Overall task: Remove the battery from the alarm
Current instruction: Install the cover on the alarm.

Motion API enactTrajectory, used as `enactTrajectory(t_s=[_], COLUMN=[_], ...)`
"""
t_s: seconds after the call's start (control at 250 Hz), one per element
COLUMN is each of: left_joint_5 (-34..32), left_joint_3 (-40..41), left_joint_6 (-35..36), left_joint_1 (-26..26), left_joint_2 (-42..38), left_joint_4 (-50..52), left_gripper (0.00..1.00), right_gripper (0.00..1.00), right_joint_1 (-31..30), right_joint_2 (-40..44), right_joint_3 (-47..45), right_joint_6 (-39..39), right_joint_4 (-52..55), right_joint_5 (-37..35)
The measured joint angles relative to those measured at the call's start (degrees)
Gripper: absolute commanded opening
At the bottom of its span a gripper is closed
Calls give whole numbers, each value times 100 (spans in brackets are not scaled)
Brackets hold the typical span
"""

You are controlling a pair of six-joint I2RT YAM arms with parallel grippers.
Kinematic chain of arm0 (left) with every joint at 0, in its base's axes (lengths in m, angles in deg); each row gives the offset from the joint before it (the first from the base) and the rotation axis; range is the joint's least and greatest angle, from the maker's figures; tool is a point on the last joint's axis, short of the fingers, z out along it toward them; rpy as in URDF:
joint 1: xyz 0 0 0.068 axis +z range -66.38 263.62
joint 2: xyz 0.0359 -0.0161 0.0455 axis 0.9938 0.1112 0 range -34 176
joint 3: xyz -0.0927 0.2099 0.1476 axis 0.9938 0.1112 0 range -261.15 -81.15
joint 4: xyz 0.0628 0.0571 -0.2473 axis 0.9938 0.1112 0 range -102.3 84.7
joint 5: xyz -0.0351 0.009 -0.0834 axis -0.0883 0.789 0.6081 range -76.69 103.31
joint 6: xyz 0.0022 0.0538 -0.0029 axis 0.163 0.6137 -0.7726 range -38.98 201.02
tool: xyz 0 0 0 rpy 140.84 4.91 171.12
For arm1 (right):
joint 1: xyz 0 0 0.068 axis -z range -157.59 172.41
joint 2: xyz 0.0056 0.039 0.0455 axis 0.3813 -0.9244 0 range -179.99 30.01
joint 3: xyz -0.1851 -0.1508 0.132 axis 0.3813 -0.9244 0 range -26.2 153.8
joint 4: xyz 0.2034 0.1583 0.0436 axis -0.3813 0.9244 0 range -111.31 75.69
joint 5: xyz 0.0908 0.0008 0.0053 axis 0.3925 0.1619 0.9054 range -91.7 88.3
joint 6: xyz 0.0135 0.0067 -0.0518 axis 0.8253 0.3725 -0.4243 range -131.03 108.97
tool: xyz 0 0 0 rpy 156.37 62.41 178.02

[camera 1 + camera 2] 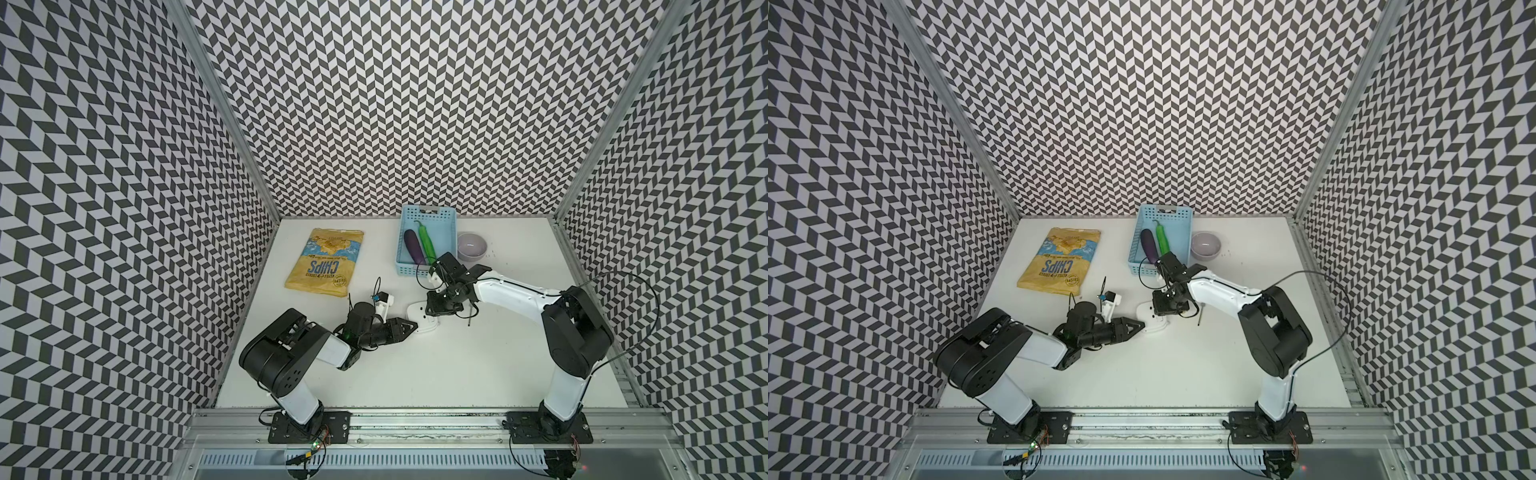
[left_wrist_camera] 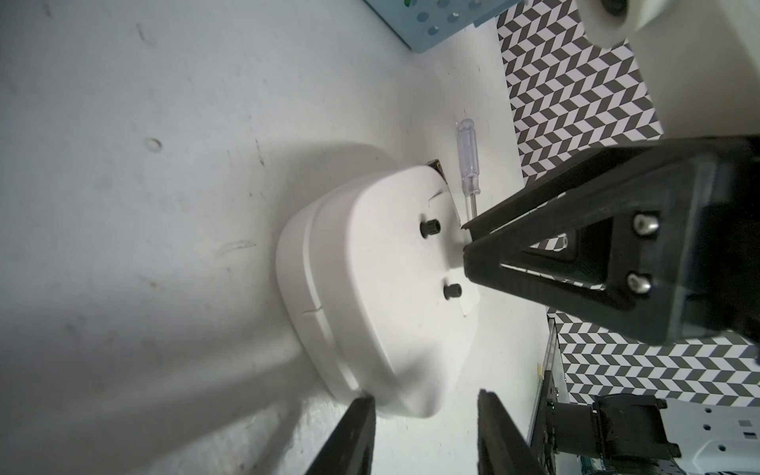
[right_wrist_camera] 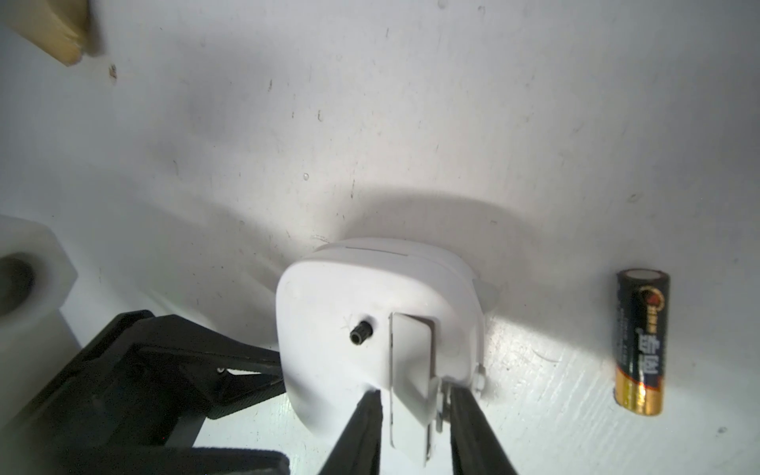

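The alarm is lying back-up just below and right of frame centre in a top view. The battery is lying on the table near it, not touching. The right gripper is straddling the raised back flap, jaws narrowly parted. The left gripper is bracketing the alarm's corner, jaws part-open; grip unclear.

Reads "CHIPS" in large letters, upside down in both top views, on the flat yellow crinkled snack bag. Carries smaller print lines and a round stamp near that word, too small to read. Shows a red round logo and pale lettering along the small black cylindrical battery with a gold end, blurred beyond reading.
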Motion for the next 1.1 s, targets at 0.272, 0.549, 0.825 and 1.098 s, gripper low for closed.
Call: enactTrajectory(t_s=[0.272, 0.549, 0.825, 1.098], left_joint_5=[-22, -24, -26, -33], left_joint_3=[0, 0, 0, 2], left_joint_6=[17, 42, 42, 96], left_joint_1=[76, 111, 111, 219], left_joint_2=[-72, -79, -85, -293], left_joint_4=[125, 195, 216, 262], left_gripper=[45, 44, 45, 49], right_gripper=[38, 38, 38, 37], right_joint_1=[46, 96, 116, 118], right_joint_2=[2, -111, -271, -280], right_joint_3=[293, 299, 341, 317], right_joint_6=[-146, -227, -236, -278], right_joint_4=[319, 417, 391, 345], right_joint_5=[-323, -428, -459, -448])
